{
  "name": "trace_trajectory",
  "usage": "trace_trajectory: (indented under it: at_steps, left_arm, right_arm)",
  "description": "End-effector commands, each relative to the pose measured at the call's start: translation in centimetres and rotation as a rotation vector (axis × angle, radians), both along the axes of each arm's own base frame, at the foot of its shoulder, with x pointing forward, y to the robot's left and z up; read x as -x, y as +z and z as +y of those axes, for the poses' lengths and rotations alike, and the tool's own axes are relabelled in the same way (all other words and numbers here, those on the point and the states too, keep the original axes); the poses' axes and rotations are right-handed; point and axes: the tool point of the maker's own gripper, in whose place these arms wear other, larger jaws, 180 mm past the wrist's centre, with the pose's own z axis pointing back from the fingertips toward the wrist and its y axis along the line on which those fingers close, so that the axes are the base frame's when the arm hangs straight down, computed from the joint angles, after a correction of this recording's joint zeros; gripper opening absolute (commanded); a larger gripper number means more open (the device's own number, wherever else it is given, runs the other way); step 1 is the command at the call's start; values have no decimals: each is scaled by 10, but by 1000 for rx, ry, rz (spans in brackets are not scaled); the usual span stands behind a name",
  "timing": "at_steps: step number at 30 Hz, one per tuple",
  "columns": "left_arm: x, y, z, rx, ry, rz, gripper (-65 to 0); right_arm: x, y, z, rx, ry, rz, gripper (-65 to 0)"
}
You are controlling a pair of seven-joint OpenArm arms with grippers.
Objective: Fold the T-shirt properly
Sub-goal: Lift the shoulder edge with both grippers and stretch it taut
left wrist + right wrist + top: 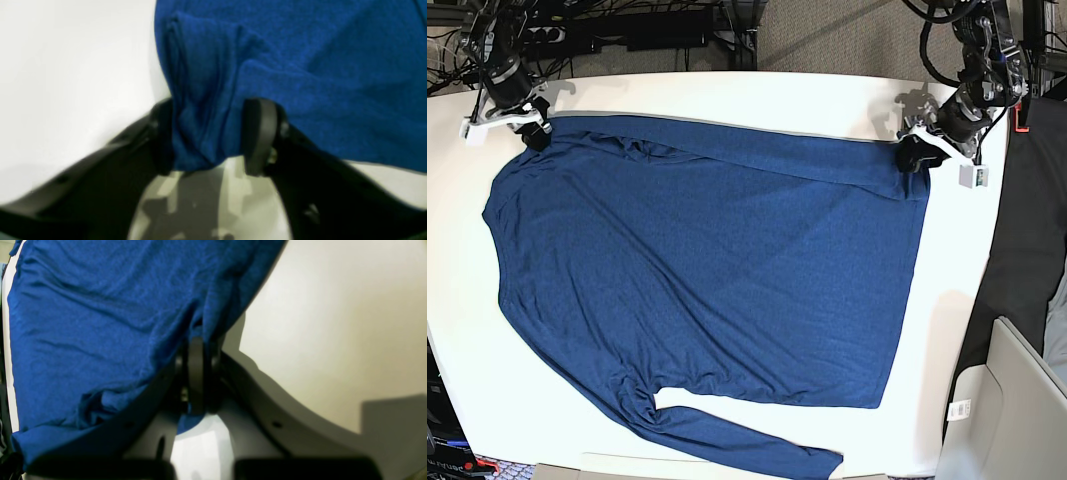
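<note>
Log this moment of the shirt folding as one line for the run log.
stage: top edge folded over | shirt: far edge raised, rest on table | left gripper: open around corner bunch | right gripper: shut on shirt

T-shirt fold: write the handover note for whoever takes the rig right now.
Left gripper: jaws apart, a bunched fold of the dark blue thin knit long-sleeved T-shirt between them, not clamped.
Right gripper: shut on the shirt's edge.
Shirt: spread on the white table, both grippers at its raised far edge, one sleeve trailing along the near edge.
Done: the far edge is folded over in a narrow band.
Left: sleeves and body folds.
</note>
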Motion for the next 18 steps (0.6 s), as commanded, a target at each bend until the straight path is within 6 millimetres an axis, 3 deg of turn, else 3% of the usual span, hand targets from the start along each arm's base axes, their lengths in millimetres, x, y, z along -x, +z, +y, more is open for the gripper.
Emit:
trace_trajectory:
  at_steps: [1,6,12,18]
  left_arm:
    - [-2,5,0,-2,-12,-9,-416]
    - [-11,10,1,-8,-11,-29,-647]
    - [-8,9,4,-12,-10,-21,-649]
    - [22,6,17,-75,-49,34,-649]
  right_arm:
    - [-5,10,-6,16,1,-33,-648]
    - [-5,10,-6,16,-1,-34,-648]
    - [-1,13,-16,31,-23,-34,-648]
    - [9,9,-19,44,-10,-4,-648]
